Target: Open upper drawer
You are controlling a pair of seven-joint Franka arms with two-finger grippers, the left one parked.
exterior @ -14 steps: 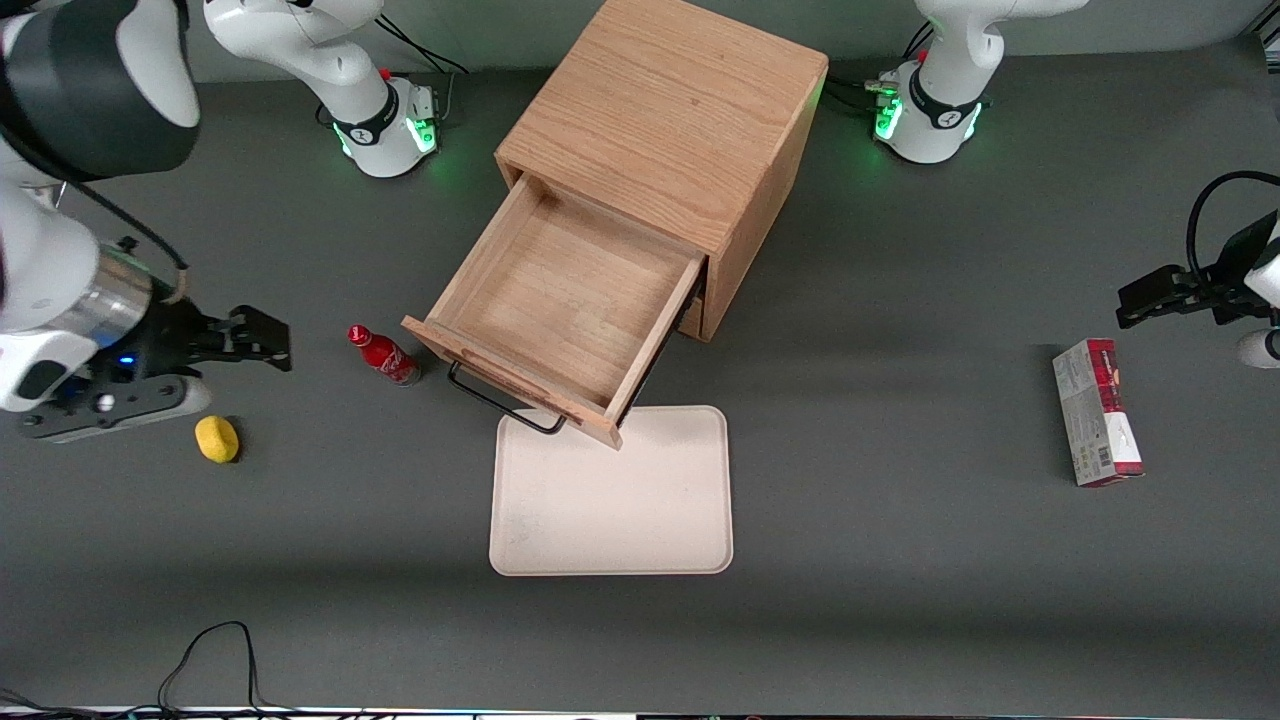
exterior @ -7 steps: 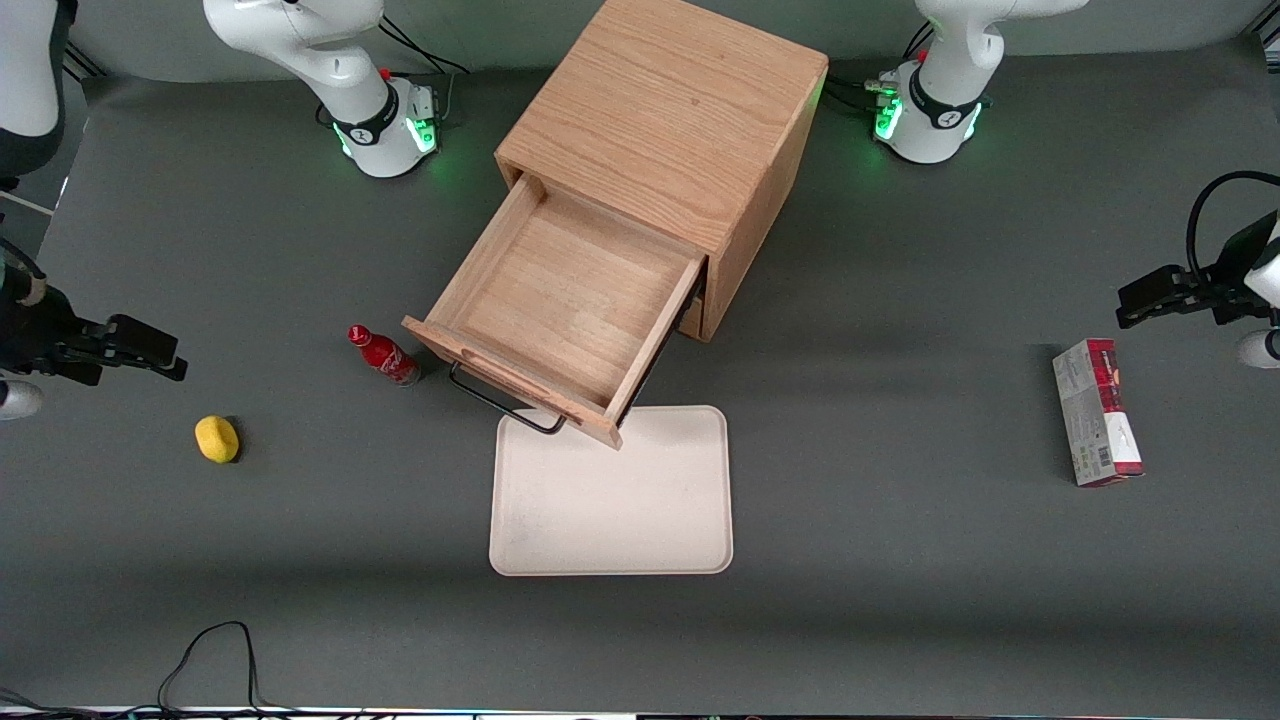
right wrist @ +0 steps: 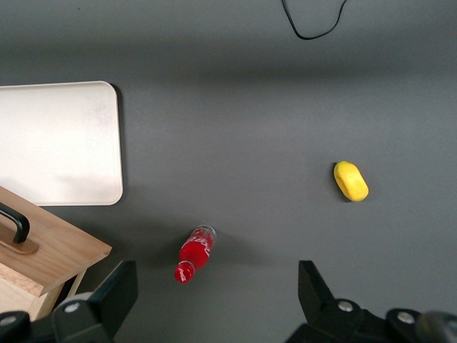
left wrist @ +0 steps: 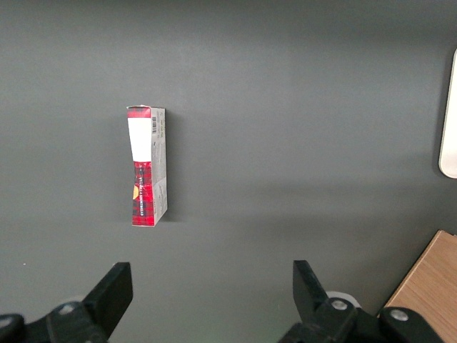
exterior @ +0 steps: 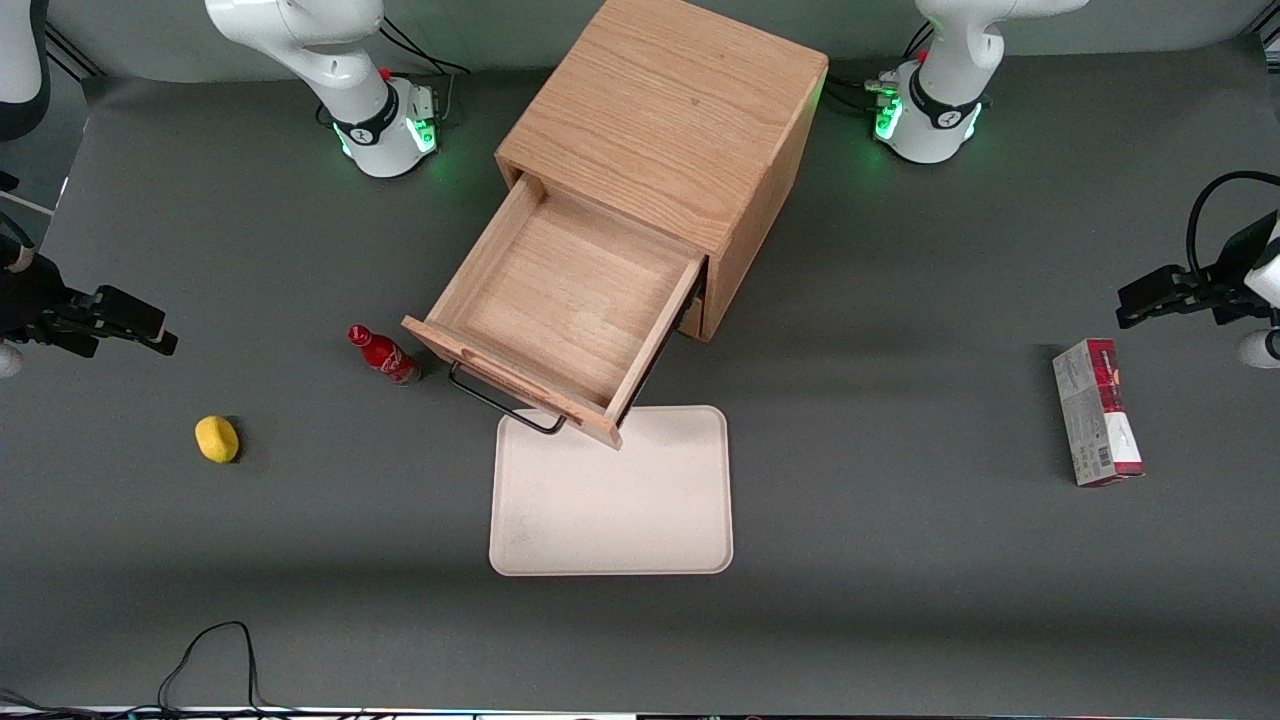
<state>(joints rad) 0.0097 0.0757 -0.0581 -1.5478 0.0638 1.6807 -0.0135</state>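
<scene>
Since the earlier frames the gripper (exterior: 140, 330) has pulled back toward the working arm's end of the table; nothing else has shifted. It now hangs above bare table, well apart from the cabinet (exterior: 665, 130), holding nothing. Fingers (right wrist: 118, 289) spread wide apart in the right wrist view.

Upper drawer (exterior: 565, 300) is pulled far out of the cabinet, plain wood inside, no contents. Its front panel carries a black wire handle (exterior: 495, 400), which sticks out toward the front camera. Front corner of the drawer hangs over the edge of a cream tray (exterior: 612, 495) that lies flat on the table, nearer the front camera than the cabinet.

Red bottle (exterior: 383, 355) lies on its side just beside the drawer front, toward the working arm's end. Yellow lemon-like thing (exterior: 217, 438) sits further that way, near the gripper. Red & grey box (exterior: 1096, 412) lies toward the parked arm's end, well apart from the rest.
</scene>
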